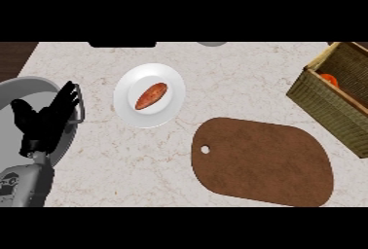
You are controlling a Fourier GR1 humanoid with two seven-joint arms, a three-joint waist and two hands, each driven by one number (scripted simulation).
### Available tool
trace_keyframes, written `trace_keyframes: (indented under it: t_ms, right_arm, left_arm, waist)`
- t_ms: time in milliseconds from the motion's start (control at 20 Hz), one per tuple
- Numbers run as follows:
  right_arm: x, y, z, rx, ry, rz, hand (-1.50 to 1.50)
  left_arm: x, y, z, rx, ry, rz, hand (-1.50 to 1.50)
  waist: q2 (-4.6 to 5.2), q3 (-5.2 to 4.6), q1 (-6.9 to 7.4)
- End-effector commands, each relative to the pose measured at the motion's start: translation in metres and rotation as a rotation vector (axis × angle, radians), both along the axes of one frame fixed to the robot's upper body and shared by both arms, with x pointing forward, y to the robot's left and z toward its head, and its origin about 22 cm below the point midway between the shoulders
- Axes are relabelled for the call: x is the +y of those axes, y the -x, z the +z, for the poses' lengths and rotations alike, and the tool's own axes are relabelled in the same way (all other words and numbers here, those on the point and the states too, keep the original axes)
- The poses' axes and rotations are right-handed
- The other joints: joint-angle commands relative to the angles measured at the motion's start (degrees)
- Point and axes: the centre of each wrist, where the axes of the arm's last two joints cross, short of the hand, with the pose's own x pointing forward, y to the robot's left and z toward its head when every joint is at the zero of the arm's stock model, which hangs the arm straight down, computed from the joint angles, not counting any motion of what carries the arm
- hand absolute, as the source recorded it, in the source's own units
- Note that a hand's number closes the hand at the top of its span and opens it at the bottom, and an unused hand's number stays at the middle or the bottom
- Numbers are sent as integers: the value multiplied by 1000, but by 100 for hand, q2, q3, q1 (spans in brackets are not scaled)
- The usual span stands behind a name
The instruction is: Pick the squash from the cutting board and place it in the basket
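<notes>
- The squash (329, 79), as we judge the orange rounded piece, lies inside the olive woven wicker basket (323, 102), near its left wall.
- The brown rounded wooden cutting board (266, 165) beside it bears nothing.
- On the pale marbled tabletop (108, 160), a white round plate (161, 73) holds a reddish oblong vegetable (151, 96); we risk mistaking it for the squash.
- The left robot hand (46, 119) rests at the left edge, fingers spread, holding nothing; the right is unseen.
</notes>
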Motion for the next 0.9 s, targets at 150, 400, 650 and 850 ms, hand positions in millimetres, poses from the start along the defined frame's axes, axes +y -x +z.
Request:
trace_keyframes:
  t_ms: [150, 400, 650, 850]
  right_arm:
    - [-37, 50, 19, -284, -127, -113, -150]
    - [-50, 121, 6, -251, -145, -60, -150]
    - [-70, 186, 2, -151, -198, 42, -150]
    - [-69, 241, 5, -112, -214, 98, -150]
  left_arm:
    - [10, 10, 6, -7, -3, 20, 0]
    - [21, 17, -4, 11, 5, 30, 0]
    - [15, 8, 7, 9, -13, 63, 0]
    - [9, 20, 8, 5, 3, 49, 0]
  waist:
    - [-53, 1, -131]
    - [-49, -3, -207]
    - [-70, 2, -383]
    - [-74, 2, -284]
